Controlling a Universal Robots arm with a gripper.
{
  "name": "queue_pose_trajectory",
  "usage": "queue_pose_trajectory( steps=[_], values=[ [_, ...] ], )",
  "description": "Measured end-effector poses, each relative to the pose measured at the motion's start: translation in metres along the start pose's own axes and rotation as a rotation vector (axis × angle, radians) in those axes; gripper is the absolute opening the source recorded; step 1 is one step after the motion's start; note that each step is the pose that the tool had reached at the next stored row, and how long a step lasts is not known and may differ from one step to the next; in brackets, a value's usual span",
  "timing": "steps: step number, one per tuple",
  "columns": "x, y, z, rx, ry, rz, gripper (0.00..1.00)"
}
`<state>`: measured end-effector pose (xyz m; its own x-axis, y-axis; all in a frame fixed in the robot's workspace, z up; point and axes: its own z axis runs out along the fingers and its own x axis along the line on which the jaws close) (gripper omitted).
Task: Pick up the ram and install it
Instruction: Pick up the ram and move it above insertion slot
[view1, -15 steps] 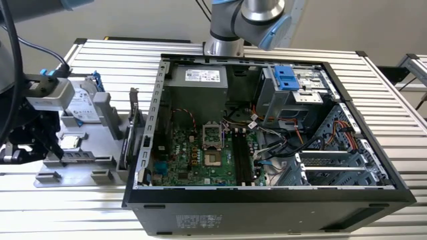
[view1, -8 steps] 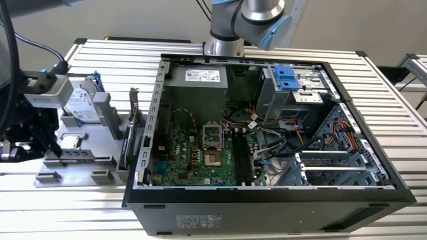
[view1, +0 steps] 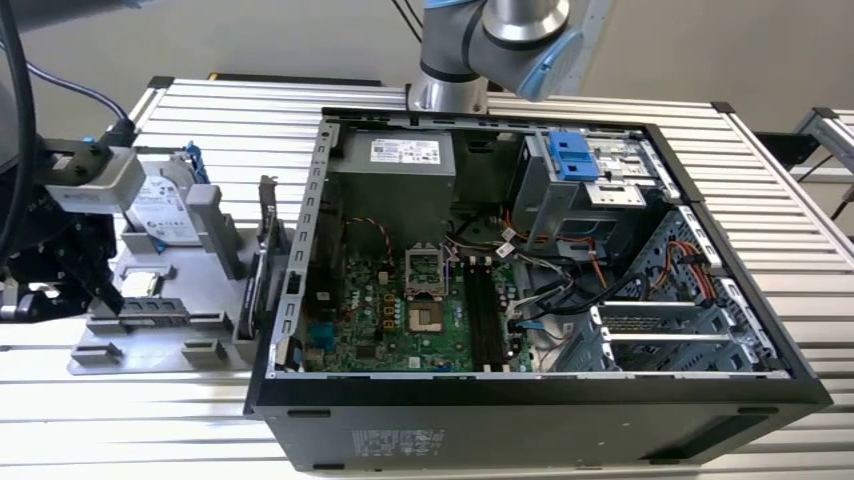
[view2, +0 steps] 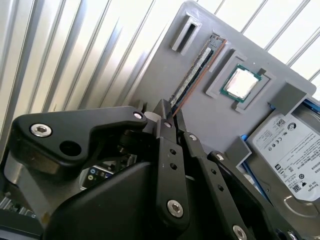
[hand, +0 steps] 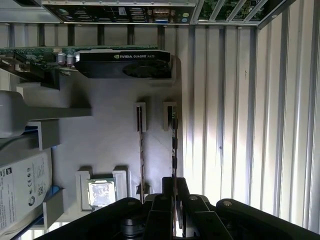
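— Ram (view2: 192, 75) position, please?

— It is held on its long edge above a narrow slot of the grey tray (view2: 150, 85), beside the processor chip (view2: 243, 82) and near the hard drive (view2: 290, 150). On edge like that, its two flat faces were free to be grasped.

— And the gripper (view2: 169, 116)?

— Right at the stick's near end in both wrist views. The fingers (hand: 167, 190) are pressed in on its faces, pinching the ram, which has left its slot.

— Why at that end?

— My guess: that leaves the far end free.

— The computer case (view1: 534, 430)?

— Open on the desk (view1: 787, 200), just beside the tray, with long black sockets (view1: 485, 315) on its board where, I judge, the stick belongs.
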<state>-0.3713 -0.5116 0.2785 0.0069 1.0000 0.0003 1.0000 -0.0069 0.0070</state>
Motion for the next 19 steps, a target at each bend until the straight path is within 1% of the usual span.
queue_pose_trajectory(
  steps=[5, 7, 19],
  values=[
    [0.0, -0.0001, -0.0001, 0.0, 0.0, 0.0, 0.0],
    [0.0, -0.0013, -0.0004, -0.0025, 0.0, 0.0, 0.0],
    [0.0, -0.0013, -0.0031, -0.0024, -0.0001, 0.0, 0.0]
  ],
)
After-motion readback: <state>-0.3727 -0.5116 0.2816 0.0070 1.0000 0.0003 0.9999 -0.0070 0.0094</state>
